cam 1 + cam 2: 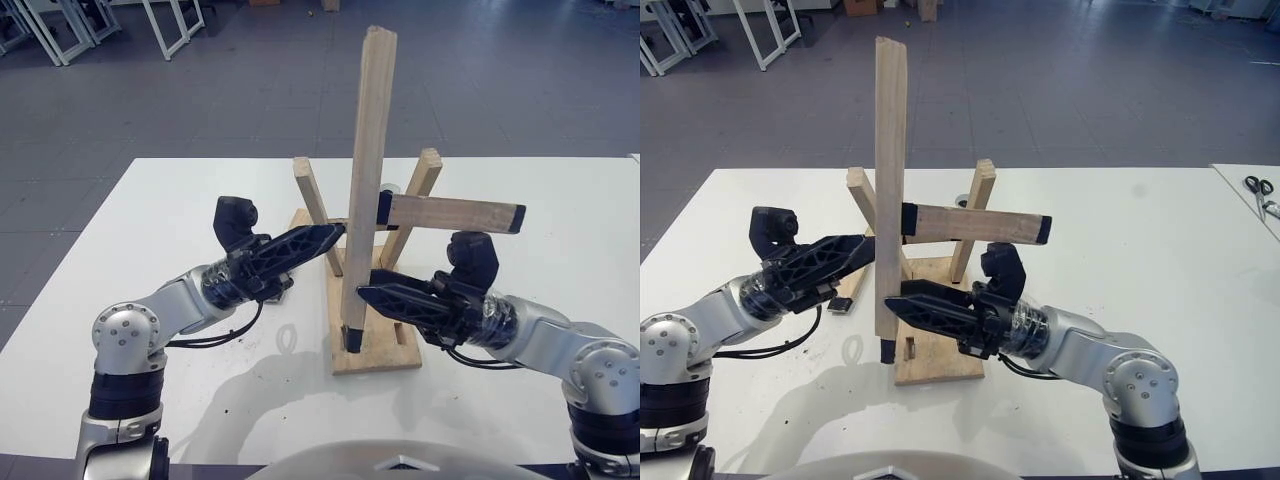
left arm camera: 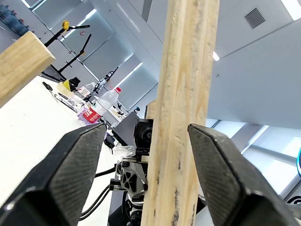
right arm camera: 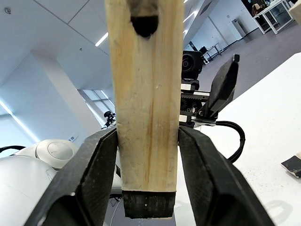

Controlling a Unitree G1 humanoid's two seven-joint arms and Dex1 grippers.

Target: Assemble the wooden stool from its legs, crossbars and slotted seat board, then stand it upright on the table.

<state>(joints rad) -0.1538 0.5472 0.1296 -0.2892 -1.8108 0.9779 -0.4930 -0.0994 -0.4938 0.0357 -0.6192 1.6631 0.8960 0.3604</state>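
The slotted seat board (image 1: 385, 352) lies flat on the white table (image 1: 150, 220). Two legs (image 1: 312, 195) (image 1: 421, 185) rise from its far part, leaning apart. A tall leg (image 1: 368, 150) is held up in the air at the front with its black-capped end above the board, and a crossbar (image 1: 455, 213) sticks out from it to the right. My right gripper (image 1: 365, 293) is shut on this leg low down, both fingers (image 3: 94, 174) pressed to its sides. My left gripper (image 1: 335, 235) is open around the same leg (image 2: 181, 117) higher up, with gaps beside its fingers (image 2: 66, 179).
A wooden bar with a black-capped end (image 1: 843, 303) lies on the table by my left gripper. Scissors (image 1: 1258, 186) lie on a neighbouring table at the far right. Bare table surface stretches left and right of the board.
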